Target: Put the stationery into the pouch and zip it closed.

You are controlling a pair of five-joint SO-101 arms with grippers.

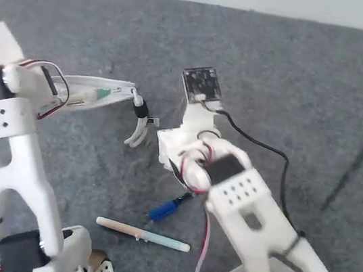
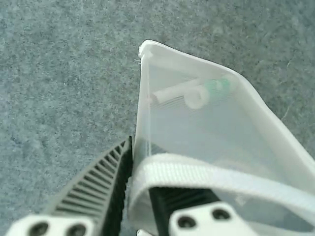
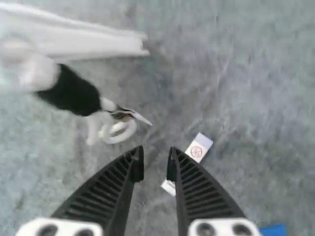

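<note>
Translucent white, the pouch (image 2: 216,132) is pinched at its edge by the left gripper (image 2: 140,167), whose ribbed black fingers (image 2: 98,191) are clamped on the fabric with a white webbing strap (image 2: 206,174) lying across them. Inside the pouch lies a white pen with a green part (image 2: 202,91). In the high view the pouch (image 1: 99,94) sits left of the middle of the grey carpet (image 1: 313,80), and its black zip pull (image 1: 141,110) with a white loop (image 1: 138,133) hangs from the end nearest the other arm. The right gripper (image 3: 155,164) is just beside that loop (image 3: 115,130), its jaws only narrowly apart and holding nothing, above a small white tag (image 3: 198,149) on the carpet. Nearer the arm bases, a blue pen (image 1: 167,208) lies on the carpet close under the right arm, and a cream pen with a pale blue end (image 1: 143,233) lies beside it, apart from the pouch.
</note>
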